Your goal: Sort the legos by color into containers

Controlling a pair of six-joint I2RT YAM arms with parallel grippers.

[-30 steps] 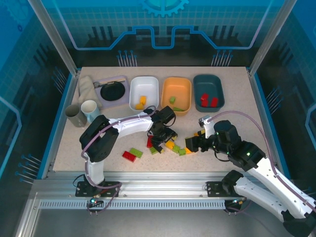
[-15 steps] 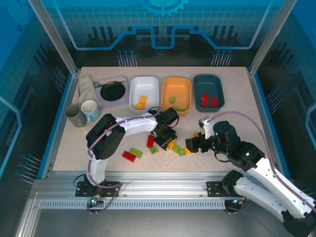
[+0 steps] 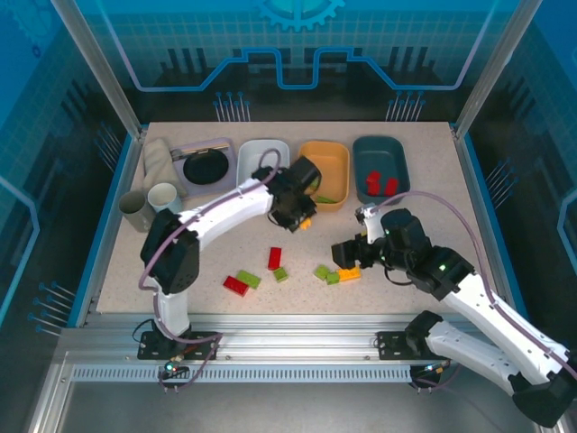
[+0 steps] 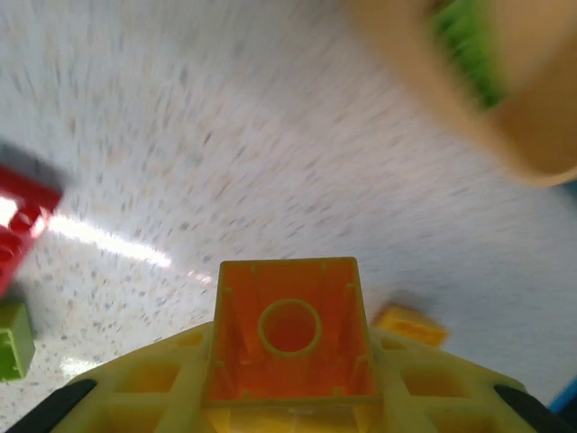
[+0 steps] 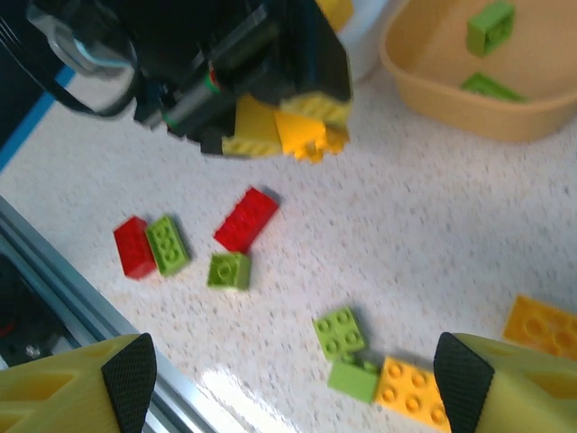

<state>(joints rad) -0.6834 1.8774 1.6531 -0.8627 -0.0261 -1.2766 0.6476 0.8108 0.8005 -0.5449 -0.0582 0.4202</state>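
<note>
The left gripper (image 3: 301, 216) is clamped on a small yellow-orange plastic brick (image 4: 288, 329) and holds it off the speckled tabletop (image 3: 180, 262), hollow underside toward the wrist camera. Just ahead of these jaws is the shallow orange rounded tub (image 3: 329, 167), with light green bricks (image 5: 491, 25) inside. The white tub (image 3: 255, 162) sits to one side of them. The dark teal tub (image 3: 383, 158), holding red bricks (image 3: 379, 185), lies past the orange one.

The right gripper (image 3: 346, 257) is spread wide with nothing between its jaws. Between its two fingers lie a green square brick (image 5: 340, 331), a second green brick (image 5: 353, 376) just beside it, and a flat yellow-orange brick (image 5: 413, 390) touching that one. Another yellow-orange brick (image 5: 545, 327) lies by the right-hand finger. Farther ahead of the jaws a long red brick (image 5: 245, 219) lies near a small green brick (image 5: 229, 270). A short red brick (image 5: 133, 246) and a green oblong brick (image 5: 167, 244) lie side by side.
</note>
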